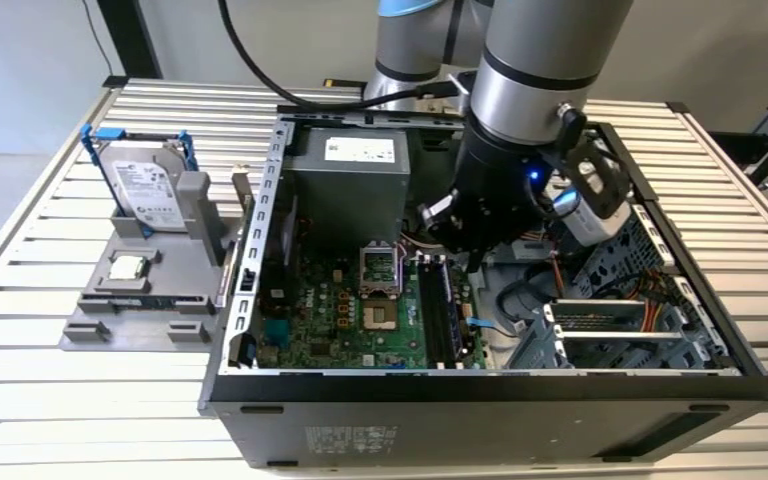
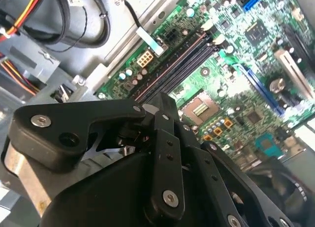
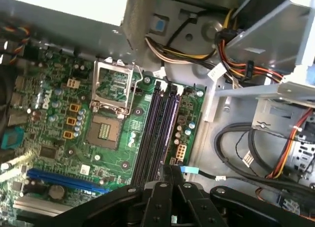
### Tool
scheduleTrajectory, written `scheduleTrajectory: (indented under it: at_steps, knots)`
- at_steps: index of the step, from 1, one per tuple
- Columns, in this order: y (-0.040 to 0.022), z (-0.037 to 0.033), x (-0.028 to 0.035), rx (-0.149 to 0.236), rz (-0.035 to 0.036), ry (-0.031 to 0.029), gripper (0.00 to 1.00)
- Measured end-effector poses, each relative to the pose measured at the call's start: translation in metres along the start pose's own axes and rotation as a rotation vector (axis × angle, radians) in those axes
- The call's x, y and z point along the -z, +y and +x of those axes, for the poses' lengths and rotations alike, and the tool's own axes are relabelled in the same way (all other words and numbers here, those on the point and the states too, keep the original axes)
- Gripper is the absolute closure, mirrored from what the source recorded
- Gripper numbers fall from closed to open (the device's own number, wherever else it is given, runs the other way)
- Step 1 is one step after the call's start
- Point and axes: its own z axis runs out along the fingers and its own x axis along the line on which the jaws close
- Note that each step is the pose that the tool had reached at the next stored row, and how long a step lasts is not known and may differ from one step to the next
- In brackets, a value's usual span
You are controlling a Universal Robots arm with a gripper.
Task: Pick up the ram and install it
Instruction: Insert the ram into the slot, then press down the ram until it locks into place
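My gripper (image 1: 471, 262) reaches down inside the open computer case, just above the far end of the black memory slots (image 1: 438, 310). In both wrist views the fingers (image 3: 162, 192) are drawn together. No ram is visible between the fingertips. In the second wrist view the gripper (image 2: 157, 106) hangs over the motherboard beside the slots (image 2: 177, 64). The slots (image 3: 157, 133) look empty.
The processor socket (image 3: 104, 131) lies open beside the slots. Cable bundles (image 3: 236, 148) and the drive cage (image 1: 611, 330) crowd the exterior view's right. The power supply (image 1: 351, 170) sits at the back. Outside the case, a grey fixture (image 1: 137, 320) holds a hard drive (image 1: 144, 190) and a processor chip (image 1: 127, 267).
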Motion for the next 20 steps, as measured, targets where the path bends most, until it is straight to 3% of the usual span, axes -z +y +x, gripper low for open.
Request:
scheduleTrajectory:
  at_steps: [15,20]
  knots:
    - [0.0,0.0,-0.0003,0.261,-0.0045,-0.0003,1.0]
    - [0.0,0.0,-0.0004,0.322,-0.0055,-0.0003,1.0]
